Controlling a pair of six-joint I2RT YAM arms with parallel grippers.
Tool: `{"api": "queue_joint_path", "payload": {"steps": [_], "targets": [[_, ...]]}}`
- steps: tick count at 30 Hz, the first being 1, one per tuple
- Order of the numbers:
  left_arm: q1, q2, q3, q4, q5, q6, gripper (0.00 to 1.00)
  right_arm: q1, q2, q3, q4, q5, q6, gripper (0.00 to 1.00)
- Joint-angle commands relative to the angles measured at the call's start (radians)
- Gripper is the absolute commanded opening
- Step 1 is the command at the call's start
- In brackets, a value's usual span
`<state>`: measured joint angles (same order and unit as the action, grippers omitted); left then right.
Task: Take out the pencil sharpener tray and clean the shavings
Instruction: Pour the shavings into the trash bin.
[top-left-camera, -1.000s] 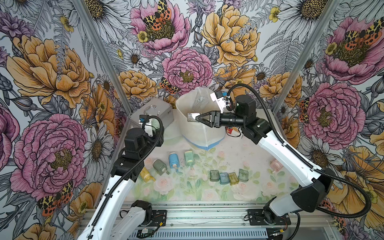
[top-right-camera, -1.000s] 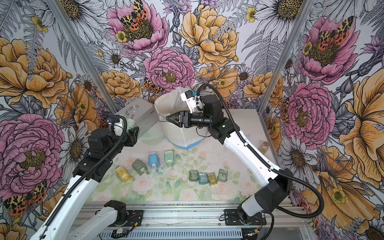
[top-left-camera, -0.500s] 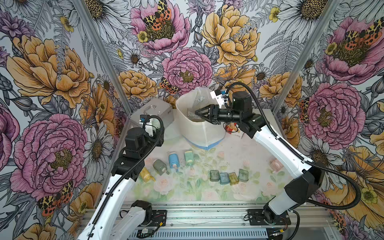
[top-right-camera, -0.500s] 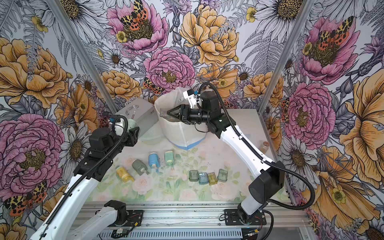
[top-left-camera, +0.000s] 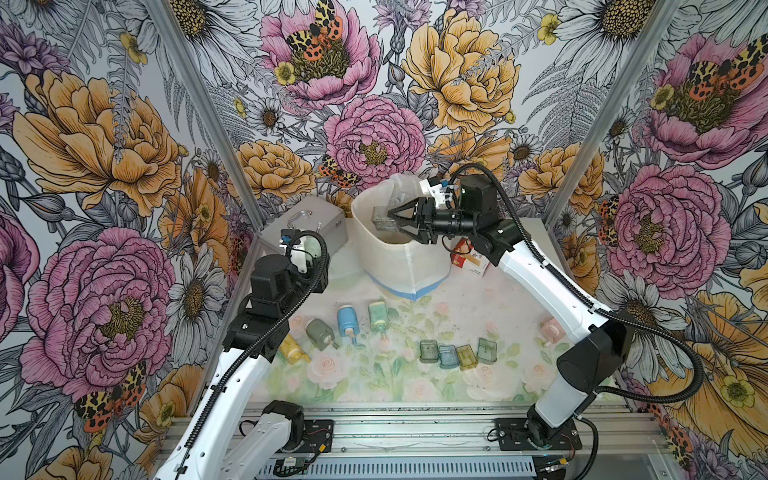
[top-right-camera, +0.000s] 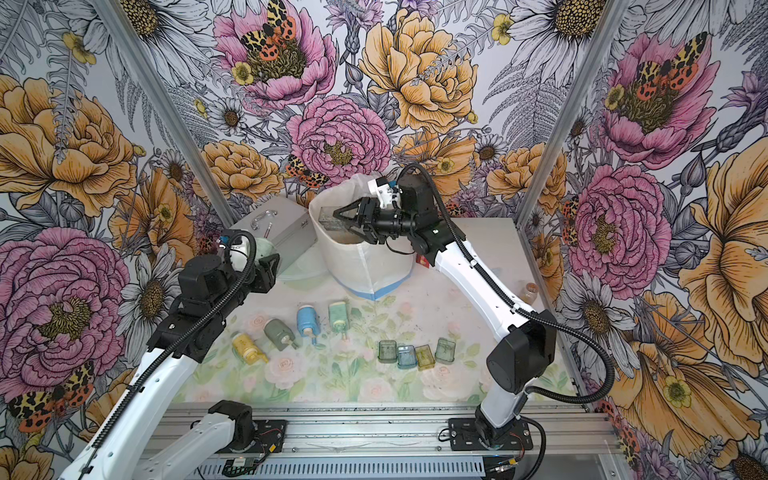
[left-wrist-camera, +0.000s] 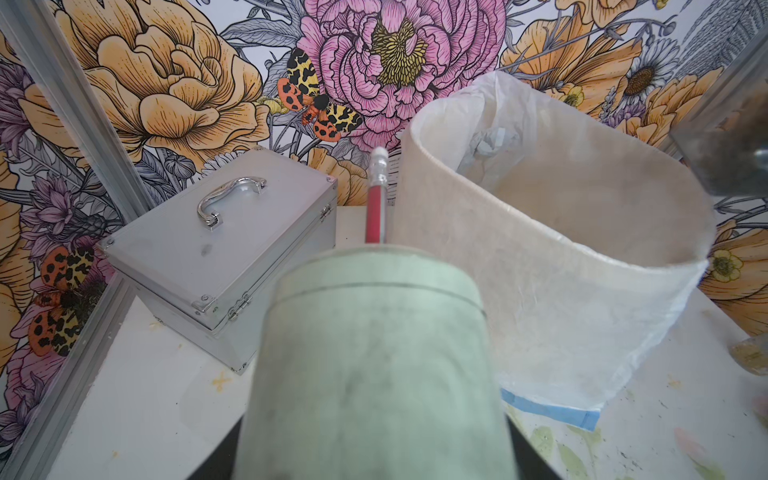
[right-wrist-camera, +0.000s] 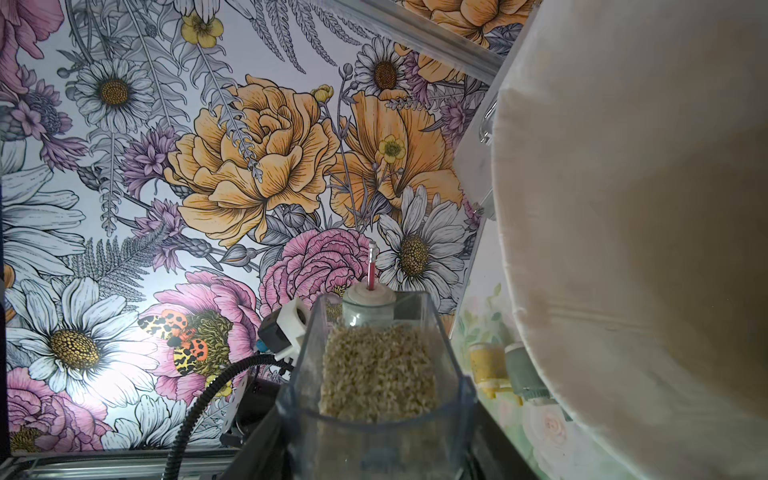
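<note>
Held tray (top-left-camera: 382, 219) shifted further over bin (top-left-camera: 399, 266) (one), four loose trays (top-left-camera: 448, 356)

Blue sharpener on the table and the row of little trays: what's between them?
The pale green sharpener lies there, then bare tabletop, in both top views.

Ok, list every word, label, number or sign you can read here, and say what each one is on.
No text is legible in any view.
Print on the red and white carton beside the white bin: too small and blurred to read.
On the metal case: no lettering visible.
</note>
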<state>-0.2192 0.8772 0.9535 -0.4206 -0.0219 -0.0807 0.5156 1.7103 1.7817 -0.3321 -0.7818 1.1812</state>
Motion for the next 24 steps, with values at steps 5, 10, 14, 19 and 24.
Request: {"api": "queue_joint_path", "payload": {"steps": [5,10,14,19,24], "targets": [[0.009,0.006,0.002,0.031,0.028,-0.018,0.00,-0.001,0.008,0.046,0.015,0.096,0.136,0.41],[0.010,0.015,0.001,0.032,0.033,-0.020,0.00,0.007,0.005,0.048,0.022,0.138,0.181,0.41],[0.009,0.016,0.001,0.032,0.033,-0.020,0.00,0.008,-0.007,0.009,0.072,0.171,0.255,0.41],[0.009,0.029,-0.001,0.031,0.035,-0.020,0.00,0.024,-0.023,-0.037,0.160,0.230,0.365,0.40],[0.008,0.050,0.001,0.032,0.049,-0.018,0.00,0.063,-0.031,-0.056,0.201,0.298,0.451,0.39]]}}
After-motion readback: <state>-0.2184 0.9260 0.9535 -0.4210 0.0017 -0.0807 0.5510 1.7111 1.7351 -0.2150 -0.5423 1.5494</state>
